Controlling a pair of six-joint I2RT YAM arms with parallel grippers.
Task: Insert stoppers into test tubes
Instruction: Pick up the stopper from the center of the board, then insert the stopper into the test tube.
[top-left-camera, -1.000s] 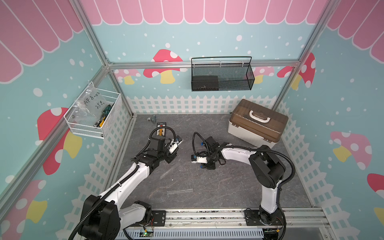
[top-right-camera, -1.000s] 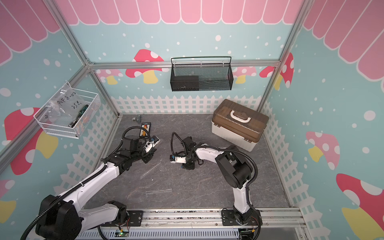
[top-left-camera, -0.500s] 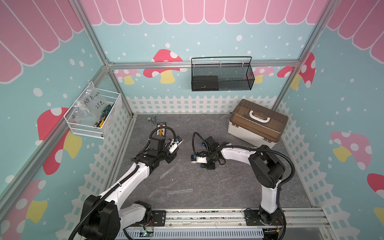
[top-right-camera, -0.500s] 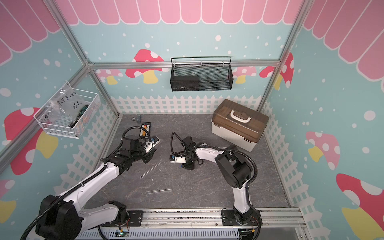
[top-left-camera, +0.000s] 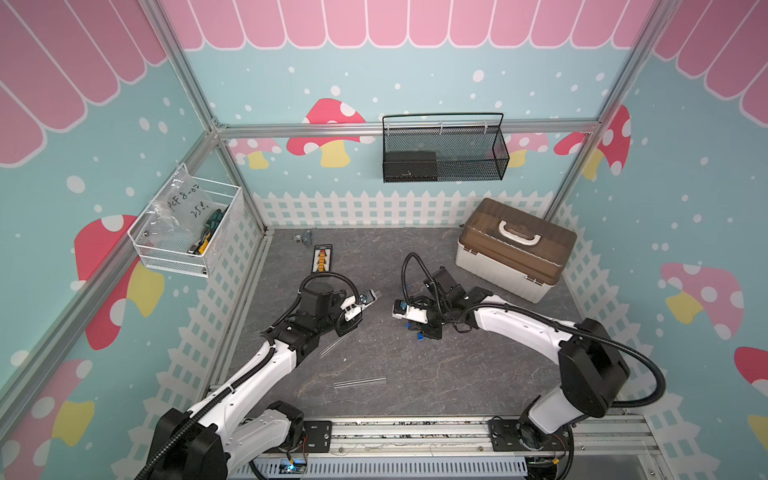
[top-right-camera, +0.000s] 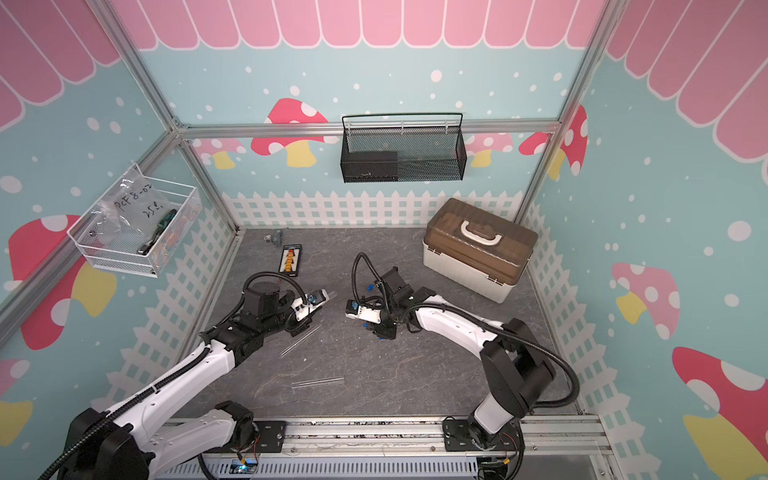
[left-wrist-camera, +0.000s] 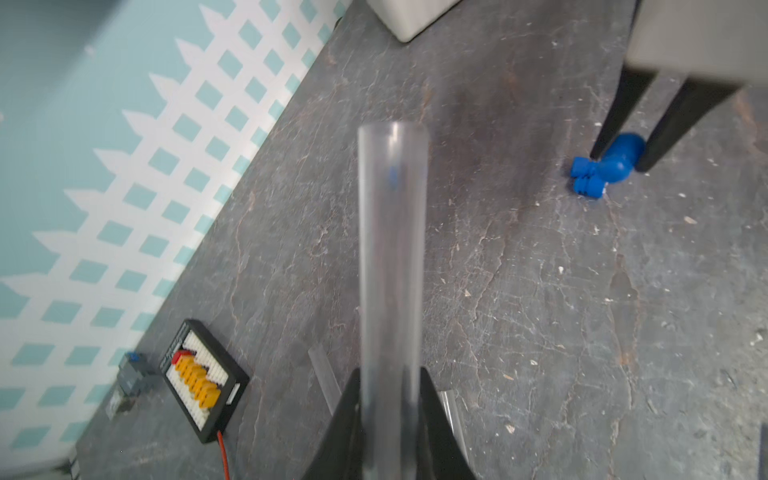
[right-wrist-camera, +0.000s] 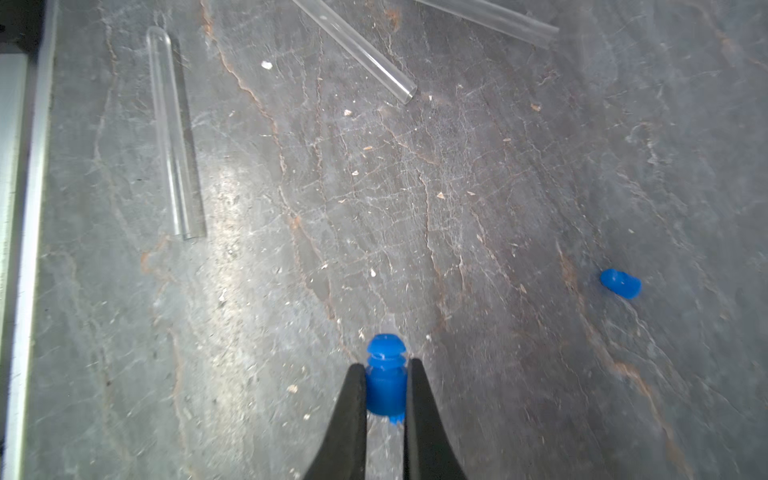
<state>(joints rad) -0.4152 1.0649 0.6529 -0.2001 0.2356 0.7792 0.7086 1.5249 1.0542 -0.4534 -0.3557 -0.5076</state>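
My left gripper (left-wrist-camera: 390, 374) is shut on a clear test tube (left-wrist-camera: 392, 257), whose open mouth points away from the wrist. In both top views this gripper (top-left-camera: 368, 299) (top-right-camera: 322, 297) hovers left of centre. My right gripper (right-wrist-camera: 386, 365) is shut on a blue stopper (right-wrist-camera: 385, 378), its ribbed tip poking past the fingertips, down at the mat. The left wrist view shows that stopper (left-wrist-camera: 621, 160) with another stopper (left-wrist-camera: 588, 187) touching it. One loose stopper (right-wrist-camera: 620, 283) lies apart. Three test tubes (right-wrist-camera: 174, 137) (right-wrist-camera: 361, 54) (right-wrist-camera: 490, 16) lie on the mat.
A brown-lidded toolbox (top-left-camera: 515, 249) stands at the back right. A black connector board (top-left-camera: 322, 257) and a small grey part (top-left-camera: 305, 237) lie near the back left. Two tubes (top-left-camera: 332, 345) (top-left-camera: 359, 381) lie in front of the left arm. Wire baskets (top-left-camera: 442, 153) (top-left-camera: 187, 232) hang on the walls.
The right gripper's jaws have closed onto the blue stopper. Both arms have moved, the right gripper upward, and the left gripper keeps its tube.
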